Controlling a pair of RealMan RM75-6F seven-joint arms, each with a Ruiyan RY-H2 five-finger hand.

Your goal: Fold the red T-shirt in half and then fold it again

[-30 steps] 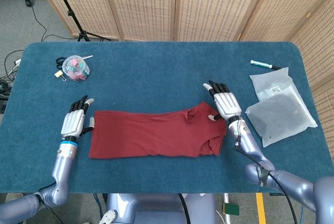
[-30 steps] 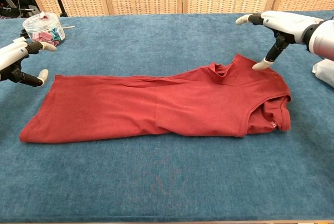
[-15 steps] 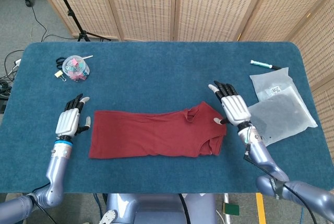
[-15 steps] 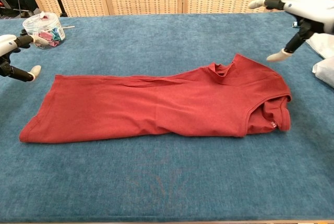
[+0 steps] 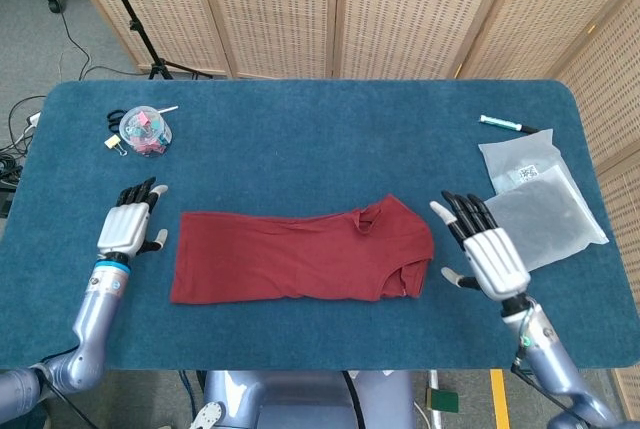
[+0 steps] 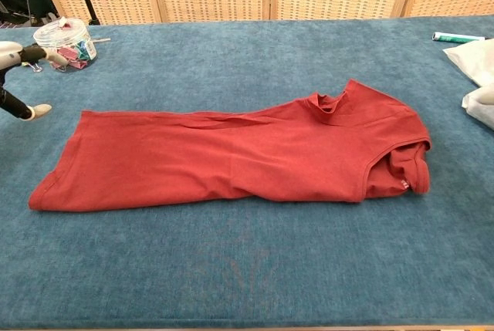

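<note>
The red T-shirt (image 5: pixel 300 254) lies folded lengthwise into a long band on the blue table (image 5: pixel 300 139), collar and sleeve at its right end (image 6: pixel 231 157). My left hand (image 5: pixel 126 226) hovers open just left of the shirt's hem end, fingers spread, touching nothing; its fingers, thumb and part of its white back show at the chest view's left edge. My right hand (image 5: pixel 484 246) floats open to the right of the sleeve end, clear of the cloth, and shows in the chest view only as a sliver at the top right corner.
A clear tub of coloured clips (image 5: pixel 145 132) with loose clips beside it stands at the back left (image 6: pixel 65 41). Two plastic packets (image 5: pixel 530 204) lie at the right, with a marker pen (image 5: pixel 508 124) behind them. Wicker screens stand behind the table.
Both hands have drawn away from the shirt: the left slid outward to the left, the right lifted off the collar area and pulled back to the right and toward me. The shirt stayed put.
</note>
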